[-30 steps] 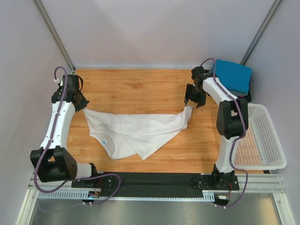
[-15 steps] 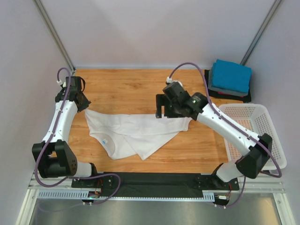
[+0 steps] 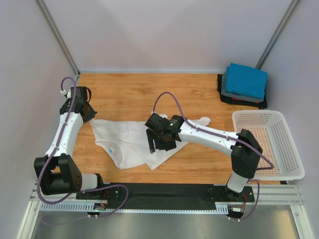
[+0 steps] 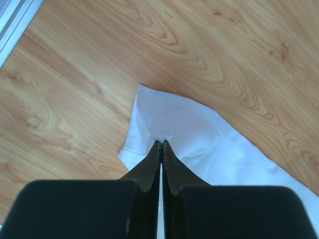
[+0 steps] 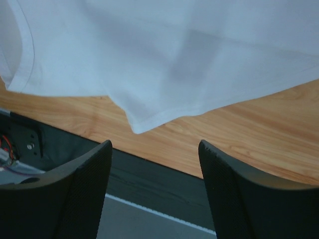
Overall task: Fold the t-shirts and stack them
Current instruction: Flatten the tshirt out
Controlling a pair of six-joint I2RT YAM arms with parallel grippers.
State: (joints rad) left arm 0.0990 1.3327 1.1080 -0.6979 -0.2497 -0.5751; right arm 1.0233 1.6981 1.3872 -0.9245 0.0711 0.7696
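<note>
white t-shirt point(image 3: 124, 137) partly hidden, under right arm point(image 3: 209, 135)

White t-shirt point(image 3: 124, 137) soft matt cloth; table point(image 3: 149, 94) smooth wood.

White basket point(image 3: 280, 145) at wooden table point(image 3: 139, 94) right edge.

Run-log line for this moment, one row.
left end effector: shut on white t-shirt corner | right end effector: open over its near hem
</note>
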